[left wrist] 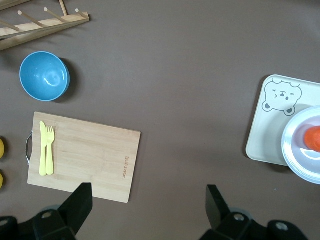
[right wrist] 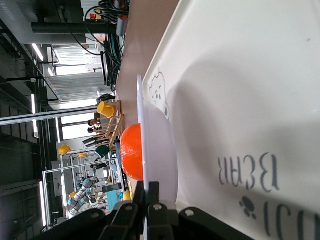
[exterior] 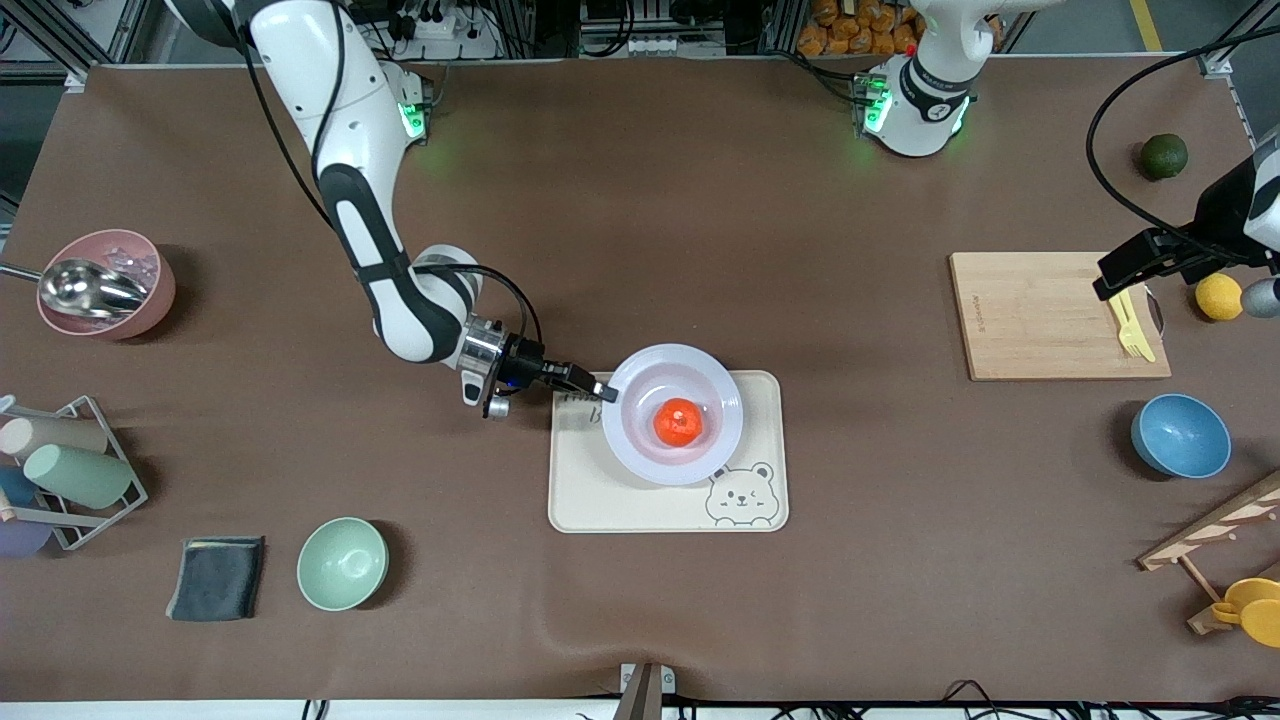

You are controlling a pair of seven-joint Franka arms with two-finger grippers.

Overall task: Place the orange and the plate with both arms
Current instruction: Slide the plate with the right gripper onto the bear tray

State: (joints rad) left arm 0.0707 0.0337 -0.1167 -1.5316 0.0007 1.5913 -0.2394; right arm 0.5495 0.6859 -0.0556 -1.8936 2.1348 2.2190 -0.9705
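Here right gripper pinches plate rim; orange inside; left gripper wide, waiting.

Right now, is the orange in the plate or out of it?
In. The orange sits in the middle of the plate, which is held above the bear tray, while the right end effector pinches the plate's rim.

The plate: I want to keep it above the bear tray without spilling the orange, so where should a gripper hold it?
Pinch the plate by its wide raised rim, coming in low from the right arm's end, as the right gripper does.
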